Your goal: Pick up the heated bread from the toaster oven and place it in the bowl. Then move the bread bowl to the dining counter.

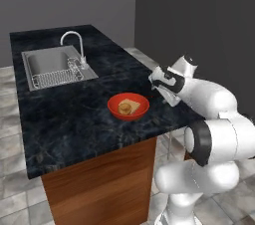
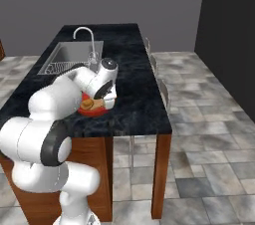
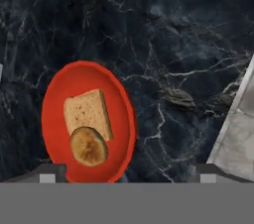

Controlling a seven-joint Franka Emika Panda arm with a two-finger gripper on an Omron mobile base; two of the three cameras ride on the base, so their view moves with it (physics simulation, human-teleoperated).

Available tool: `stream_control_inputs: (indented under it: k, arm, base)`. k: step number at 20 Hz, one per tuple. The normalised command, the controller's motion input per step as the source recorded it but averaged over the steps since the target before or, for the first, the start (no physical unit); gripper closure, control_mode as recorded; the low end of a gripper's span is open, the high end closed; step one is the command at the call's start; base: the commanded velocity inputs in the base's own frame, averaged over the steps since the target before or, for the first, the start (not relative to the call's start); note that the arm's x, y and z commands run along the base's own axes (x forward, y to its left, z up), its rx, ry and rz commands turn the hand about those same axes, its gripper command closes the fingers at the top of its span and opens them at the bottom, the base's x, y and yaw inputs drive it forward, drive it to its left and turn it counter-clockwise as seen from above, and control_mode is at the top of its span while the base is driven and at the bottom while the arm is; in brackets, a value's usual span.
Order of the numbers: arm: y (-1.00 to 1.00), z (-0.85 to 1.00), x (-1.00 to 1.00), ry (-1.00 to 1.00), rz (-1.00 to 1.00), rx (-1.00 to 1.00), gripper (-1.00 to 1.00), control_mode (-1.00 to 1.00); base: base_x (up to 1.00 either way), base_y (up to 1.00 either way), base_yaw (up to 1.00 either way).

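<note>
The red bowl [image 1: 114,105] rests on the black marbled dining counter [image 1: 60,119] near its front right corner. In it lie the round golden-brown heated bread [image 3: 88,146] and a square toast slice [image 3: 87,111]. My gripper [image 1: 155,87] hovers just right of the bowl, a little above the counter, and is open. In the hand view its fingertips [image 3: 47,174] stand wide apart, with the bowl's [image 3: 54,94] near rim partly between them and nothing held. From the right, my arm covers part of the bowl [image 2: 93,111]. The toaster oven is out of view.
An inset steel sink [image 1: 50,62] with a wire rack [image 1: 55,77] and a curved chrome faucet [image 1: 74,37] lies at the counter's far end. The counter edge drops to grey tiled floor [image 3: 235,134] right of the gripper. Thin metal stools [image 2: 164,94] stand along the counter's right side.
</note>
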Motion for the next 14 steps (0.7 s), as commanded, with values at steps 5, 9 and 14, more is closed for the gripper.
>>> stream_control_inputs:
  k: [5, 9, 14]
  arm:
    - [-0.44, 1.00, -1.00, -0.13, 0.00, 0.07, -1.00, -1.00]
    - [-0.13, 0.97, -1.00, -0.37, 0.00, 0.01, -1.00, -1.00]
    - [-0.21, 0.48, -0.90, -0.67, -0.08, -0.03, -1.00, -1.00]
  base:
    - [0.00, 0.00, 0.00]
    - [0.00, 0.00, 0.00]
    - [0.00, 0.00, 0.00]
